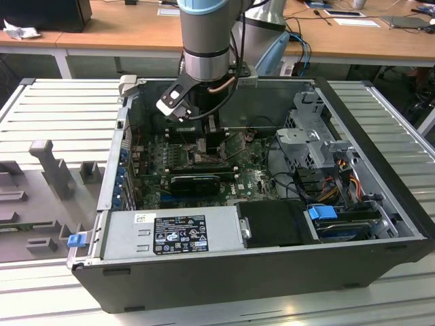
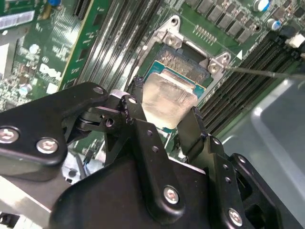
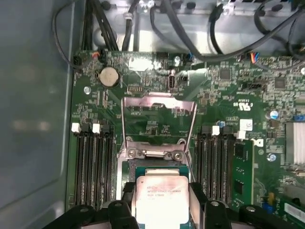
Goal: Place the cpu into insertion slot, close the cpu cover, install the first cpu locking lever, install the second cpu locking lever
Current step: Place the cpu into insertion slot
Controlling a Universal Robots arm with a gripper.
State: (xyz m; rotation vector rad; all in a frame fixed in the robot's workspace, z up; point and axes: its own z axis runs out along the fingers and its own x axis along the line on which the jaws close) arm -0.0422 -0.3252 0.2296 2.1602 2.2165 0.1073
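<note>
Wooden desks (image 1: 122,30) run behind an open computer case (image 1: 224,272) on a ribbed metal table (image 1: 61,109), with the arm reaching down into it. Its gripper (image 2: 164,102) is clamped on the cpu (image 3: 162,198) by two opposite edges, right over the insertion slot (image 2: 186,62) (seated or not, I cannot tell). The cpu cover (image 3: 159,98) stands swung open beyond it.

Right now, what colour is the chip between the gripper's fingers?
Pale silvery metal; the chip shows best in the second wrist view.
</note>
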